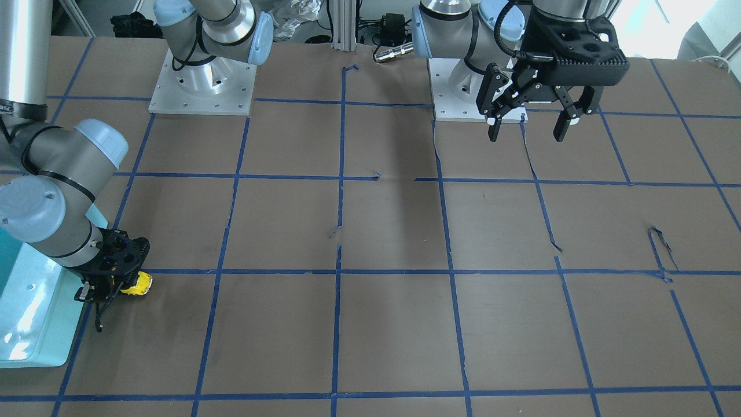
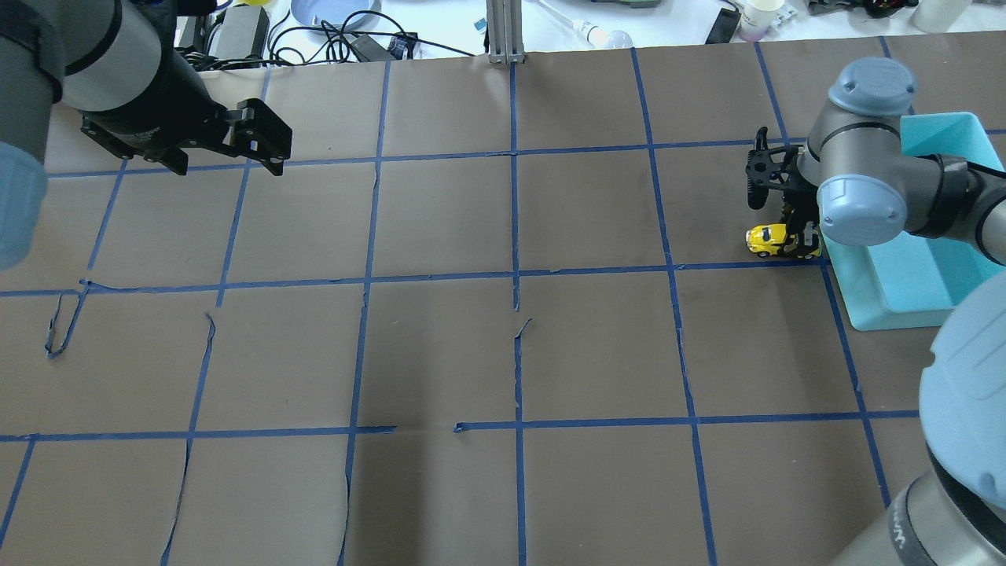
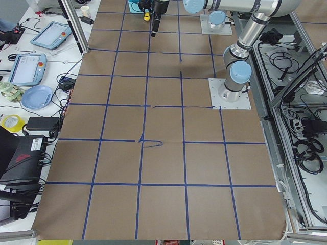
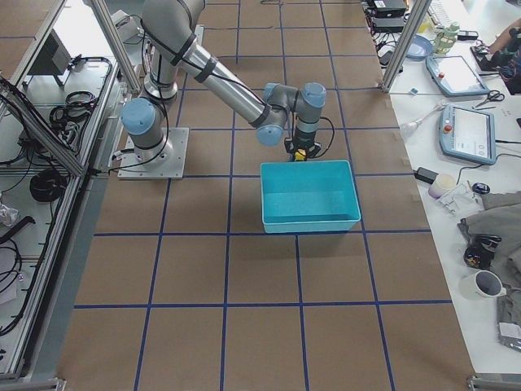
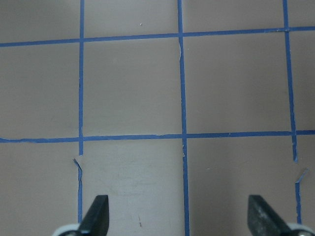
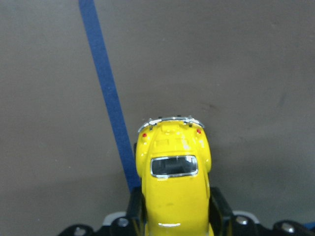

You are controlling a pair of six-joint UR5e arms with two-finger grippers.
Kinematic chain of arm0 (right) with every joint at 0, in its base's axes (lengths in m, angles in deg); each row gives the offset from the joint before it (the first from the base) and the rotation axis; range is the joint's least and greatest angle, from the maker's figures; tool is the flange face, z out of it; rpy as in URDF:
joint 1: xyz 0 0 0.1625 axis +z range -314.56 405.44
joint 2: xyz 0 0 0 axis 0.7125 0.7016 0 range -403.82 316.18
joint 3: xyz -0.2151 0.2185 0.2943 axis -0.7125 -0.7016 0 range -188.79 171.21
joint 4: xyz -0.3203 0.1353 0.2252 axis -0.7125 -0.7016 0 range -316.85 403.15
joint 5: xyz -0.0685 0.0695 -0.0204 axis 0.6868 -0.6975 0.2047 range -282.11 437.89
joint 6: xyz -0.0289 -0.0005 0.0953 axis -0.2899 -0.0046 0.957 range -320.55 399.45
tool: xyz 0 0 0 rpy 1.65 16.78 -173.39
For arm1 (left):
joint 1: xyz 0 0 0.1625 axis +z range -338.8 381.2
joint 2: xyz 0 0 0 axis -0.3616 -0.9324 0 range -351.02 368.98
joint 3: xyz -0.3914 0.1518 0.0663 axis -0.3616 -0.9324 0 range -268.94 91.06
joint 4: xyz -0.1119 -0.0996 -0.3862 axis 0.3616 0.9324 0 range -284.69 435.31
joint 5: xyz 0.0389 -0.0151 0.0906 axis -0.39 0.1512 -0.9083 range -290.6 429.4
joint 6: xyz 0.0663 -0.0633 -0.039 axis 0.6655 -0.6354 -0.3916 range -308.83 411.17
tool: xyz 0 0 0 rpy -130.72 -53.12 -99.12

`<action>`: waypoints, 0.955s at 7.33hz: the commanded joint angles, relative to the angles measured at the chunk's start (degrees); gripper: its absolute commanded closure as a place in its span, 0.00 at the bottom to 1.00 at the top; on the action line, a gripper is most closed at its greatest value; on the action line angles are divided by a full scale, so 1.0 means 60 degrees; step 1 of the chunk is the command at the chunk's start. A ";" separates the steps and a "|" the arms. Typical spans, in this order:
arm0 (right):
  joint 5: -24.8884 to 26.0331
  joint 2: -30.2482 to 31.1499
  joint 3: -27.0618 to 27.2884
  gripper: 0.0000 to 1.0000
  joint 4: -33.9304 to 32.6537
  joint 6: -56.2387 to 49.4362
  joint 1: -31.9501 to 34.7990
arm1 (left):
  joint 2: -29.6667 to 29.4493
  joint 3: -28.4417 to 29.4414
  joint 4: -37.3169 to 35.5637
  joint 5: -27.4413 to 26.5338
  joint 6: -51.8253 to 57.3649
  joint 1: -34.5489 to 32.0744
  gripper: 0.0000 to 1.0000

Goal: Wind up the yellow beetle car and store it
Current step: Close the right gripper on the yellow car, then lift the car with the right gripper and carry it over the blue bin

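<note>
I find no word, number, brand or sign that I can read. The pendant screen [image 3: 25,70] and the red mark on the black case [image 3: 20,159] by the table's edge are too small to make out.

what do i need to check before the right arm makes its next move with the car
1. Grip: ok. The right gripper has its jaws shut on the sides of the yellow car.
2. Car wound up: cannot tell from any view.
3. Car stored: not ok. It is outside the blue bin, just beside the bin's wall.
4. Wheels on the table or lifted: cannot tell.
5. Room in the bin: ok. Nothing shows inside it in the right side view.
6. Other arm out of the way: ok. The left gripper is open, holds nothing and hangs over the far side of the table.
</note>
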 commanded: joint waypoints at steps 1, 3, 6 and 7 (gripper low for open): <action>-0.0119 0.0554 -0.0223 1.00 0.0739 0.0101 0.0057 | -0.0070 -0.0066 -0.0002 0.0313 0.0082 -0.0075 0.00; -0.0484 0.1419 -0.1215 1.00 0.2844 0.0146 0.0145 | -0.0259 0.0035 -0.0002 0.0315 -0.0266 -0.0075 0.00; -0.0371 0.1379 -0.3705 1.00 0.5325 -0.0044 -0.0117 | -0.0494 0.0268 0.0012 -0.0005 -0.0473 -0.0046 0.00; -0.0427 0.1320 -0.3784 1.00 0.5331 -0.0639 -0.0597 | -0.0640 0.0516 0.0056 -0.0109 -0.0473 -0.0031 0.00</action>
